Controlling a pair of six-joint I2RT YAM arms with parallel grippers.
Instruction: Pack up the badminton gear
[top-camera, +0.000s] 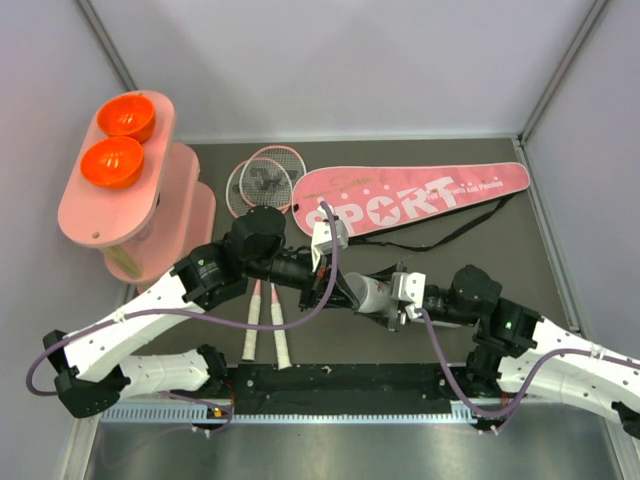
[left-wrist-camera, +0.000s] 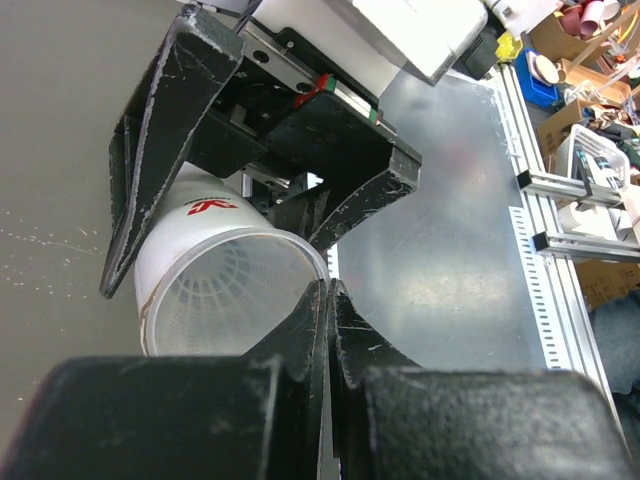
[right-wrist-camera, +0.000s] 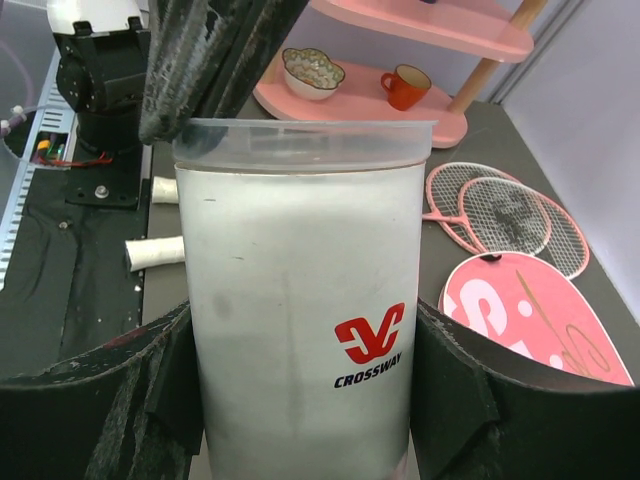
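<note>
Right gripper (right-wrist-camera: 305, 400) clamps the tube (right-wrist-camera: 300, 250) above the worktop (top-camera: 520, 280), mouth facing the left gripper (left-wrist-camera: 326, 300). That one is pinched shut at the rim, empty, likely working at the tube's clear lid. Rackets (top-camera: 262, 185) and bag (top-camera: 420, 195) lie unpacked.

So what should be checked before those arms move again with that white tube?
1. Is the right gripper clamped around the tube: ok.
2. Is the left gripper shut at the tube's mouth: ok. Whether it pinches the rim: cannot tell.
3. Tube's contents: a white ribbed shape shows inside, likely a shuttlecock: cannot tell.
4. Are the rackets packed: not ok, both lie on the table.
5. Is the bag ready to fill: cannot tell; it lies flat, opening unseen.
</note>
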